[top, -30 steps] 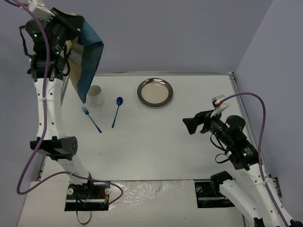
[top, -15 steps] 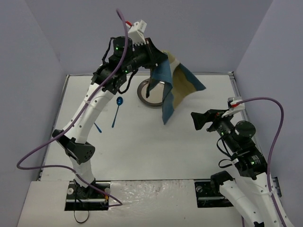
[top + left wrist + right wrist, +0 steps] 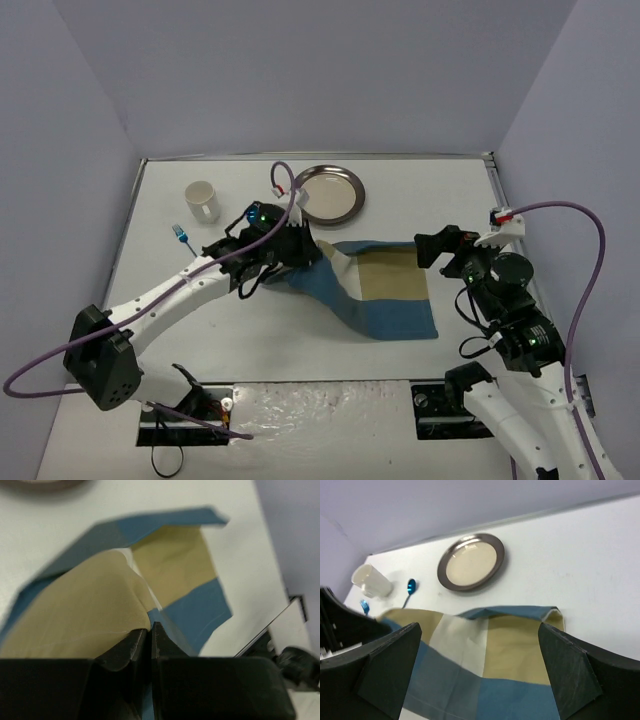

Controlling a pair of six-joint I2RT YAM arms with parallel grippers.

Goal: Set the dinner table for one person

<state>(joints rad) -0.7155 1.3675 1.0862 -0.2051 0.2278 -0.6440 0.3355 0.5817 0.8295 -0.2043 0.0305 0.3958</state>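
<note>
No legible text or markings.

One table (image 3: pixel 300 345); one placemat (image 3: pixel 385 290); one plate (image 3: pixel 328 193); one cup (image 3: pixel 202 201); one fork (image 3: pixel 180 233); one spoon (image 3: pixel 410 586)

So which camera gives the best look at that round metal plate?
The right wrist view: the plate is whole and unblocked. The top view shows it with a purple cable crossing its left rim. The left wrist view catches only a blurred sliver.
</note>
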